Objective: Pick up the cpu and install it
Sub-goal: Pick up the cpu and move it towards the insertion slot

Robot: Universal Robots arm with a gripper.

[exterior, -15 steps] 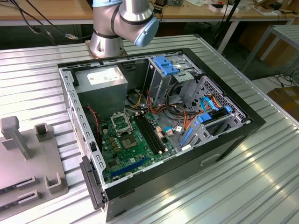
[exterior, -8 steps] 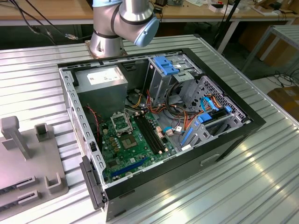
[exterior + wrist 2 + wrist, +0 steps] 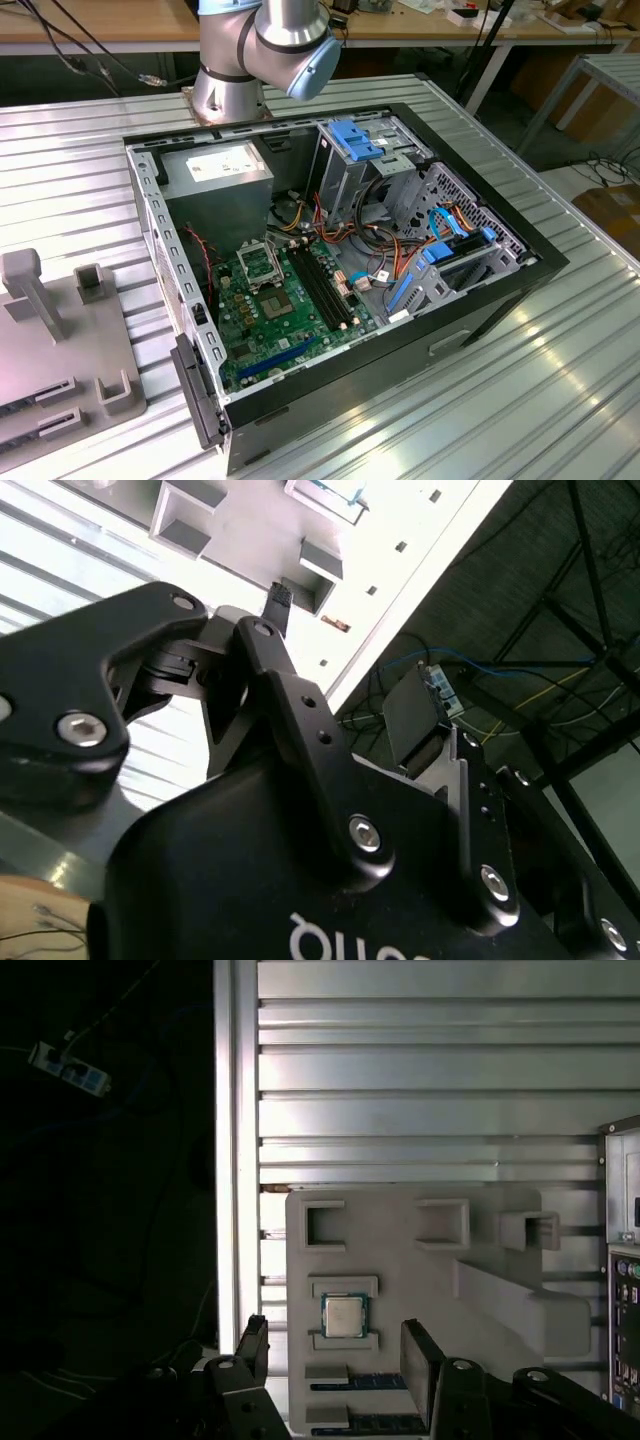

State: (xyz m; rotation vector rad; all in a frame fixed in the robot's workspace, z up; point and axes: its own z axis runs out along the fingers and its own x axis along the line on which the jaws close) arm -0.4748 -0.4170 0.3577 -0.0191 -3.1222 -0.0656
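The cpu [image 3: 343,1315] lies flat in a shallow pocket of the grey tray [image 3: 420,1270], which rests on the ribbed metal worktop [image 3: 400,1060]. The hand [image 3: 333,1332] is released: in the first wrist view its two fingers [image 3: 252,1345] stand wide apart with nothing gripped between them.

The relation that matters is this: the cpu shows in the gap between the two fingers, about midway and touching neither, so it lies straight ahead of the hand and not off to one side. It is square (so it has no long axis to speak of). Its edges sit true to the pocket, and the line along which the fingers would close looks parallel to one pair of those edges. I judge that the hand hangs above the cpu, not down at its level.

In the exterior view the tray [image 3: 50,350] sits at the exterior view's left, beside the open computer case [image 3: 540,270]. The socket [image 3: 262,265] on the green board inside is well apart from the tray.
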